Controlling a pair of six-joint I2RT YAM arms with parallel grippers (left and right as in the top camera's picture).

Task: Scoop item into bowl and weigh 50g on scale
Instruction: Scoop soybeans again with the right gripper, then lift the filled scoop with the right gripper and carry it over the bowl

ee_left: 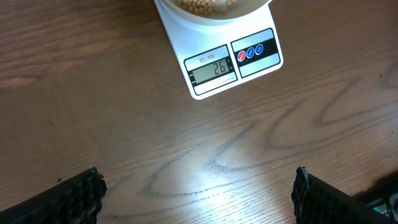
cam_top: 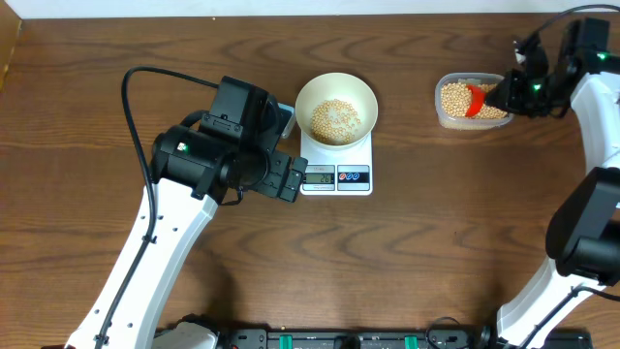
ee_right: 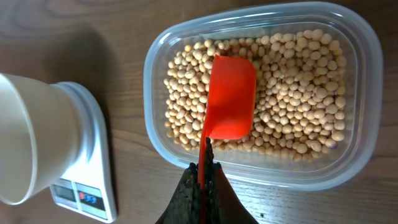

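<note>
On the left, the left hand (cam_top: 290, 177) hangs fairly high over the desk (cam_top: 436, 242), just beside the scale (cam_top: 336, 175). Its fingers (ee_left: 74, 199) are spread wide and hold nothing. Its wrist camera has the display (ee_left: 213, 68) in the upper part of its view, which is probably why it is parked there. The display appears to read 26 (about half the target, as I judge it).

The white bowl (cam_top: 312, 92) sits squarely on the scale's platform, so whatever lands in it gets weighed. A shallow layer of beans (cam_top: 336, 118) covers its bottom.

Well apart to the right stands the clear tub (cam_top: 441, 105), which holds the bulk of the beans. The right hand (ee_right: 204, 177) is pinched tight on the thin handle of the red scoop (ee_right: 231, 96). The scoop's cup rests on the bean pile inside the tub, with no beans visible on its red face. It looks placed to load another scoopful. Since the reading is partway there, the next pours probably want to be smaller, to avoid overshooting 50.
</note>
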